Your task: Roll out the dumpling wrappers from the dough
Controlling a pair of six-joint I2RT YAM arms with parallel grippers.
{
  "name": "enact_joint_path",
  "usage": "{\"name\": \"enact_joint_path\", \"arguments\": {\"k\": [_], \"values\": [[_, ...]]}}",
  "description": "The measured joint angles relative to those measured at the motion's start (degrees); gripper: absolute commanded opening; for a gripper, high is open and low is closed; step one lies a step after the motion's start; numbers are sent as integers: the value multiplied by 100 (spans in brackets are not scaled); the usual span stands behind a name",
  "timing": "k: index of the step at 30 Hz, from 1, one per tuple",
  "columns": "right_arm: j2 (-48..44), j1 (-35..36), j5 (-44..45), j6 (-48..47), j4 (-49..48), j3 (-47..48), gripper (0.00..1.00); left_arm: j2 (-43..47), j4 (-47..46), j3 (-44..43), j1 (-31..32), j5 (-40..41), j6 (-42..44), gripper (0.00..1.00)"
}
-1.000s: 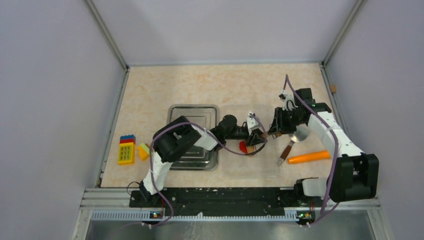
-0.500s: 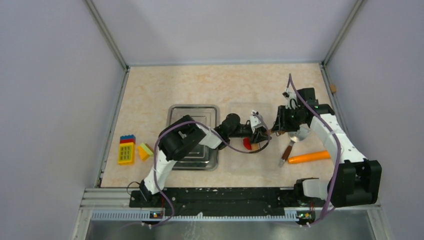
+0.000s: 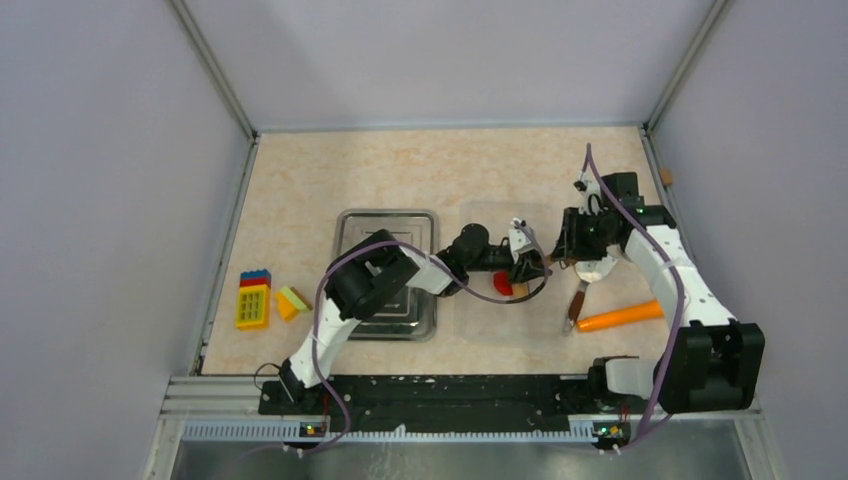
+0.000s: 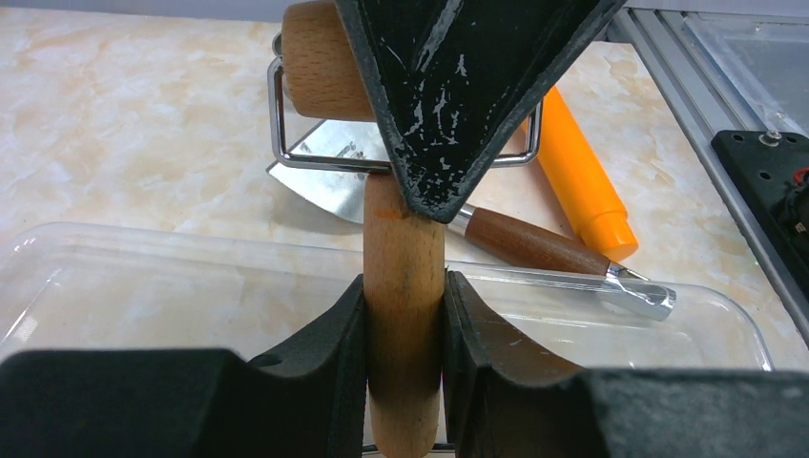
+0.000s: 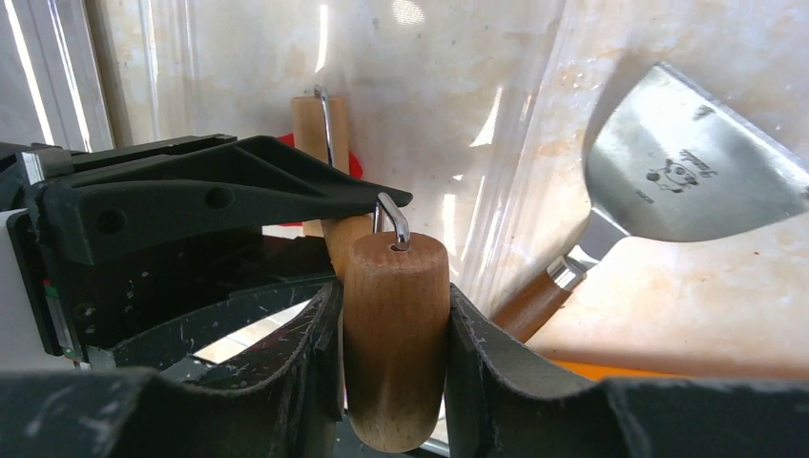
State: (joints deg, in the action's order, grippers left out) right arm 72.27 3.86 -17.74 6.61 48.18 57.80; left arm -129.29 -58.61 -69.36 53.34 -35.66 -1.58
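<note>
In the middle of the top view, the left gripper (image 4: 404,303) squeezes the pin handle (image 4: 403,239) and the right gripper (image 5: 394,320) squeezes its roller (image 5: 396,272), likely to flatten the dough (image 3: 503,287) just left.

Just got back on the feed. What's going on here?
Both arms hold one small rolling pin above the clear tray. The left gripper is clamped on its handle and the right gripper on the wooden roller. The red dough lies on the tray right beside them; whether the pin touches it can't be told. A scraper and an orange plastic tube lie off to the right.
</note>
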Motion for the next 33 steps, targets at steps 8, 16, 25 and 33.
{"name": "enact_joint_path", "arguments": {"k": [8,16,25,33], "values": [[22,-87,205,-109,85,164,0,-240,96,-461,24,-33,-63,0],[118,-258,278,-229,210,330,0,-415,387,-914,66,-39,-291,0],[179,-328,306,-413,328,501,0,-525,813,-1329,98,-83,-457,0],[179,-313,-710,-396,686,1143,0,256,2175,-1423,-131,-450,-90,0]]}}
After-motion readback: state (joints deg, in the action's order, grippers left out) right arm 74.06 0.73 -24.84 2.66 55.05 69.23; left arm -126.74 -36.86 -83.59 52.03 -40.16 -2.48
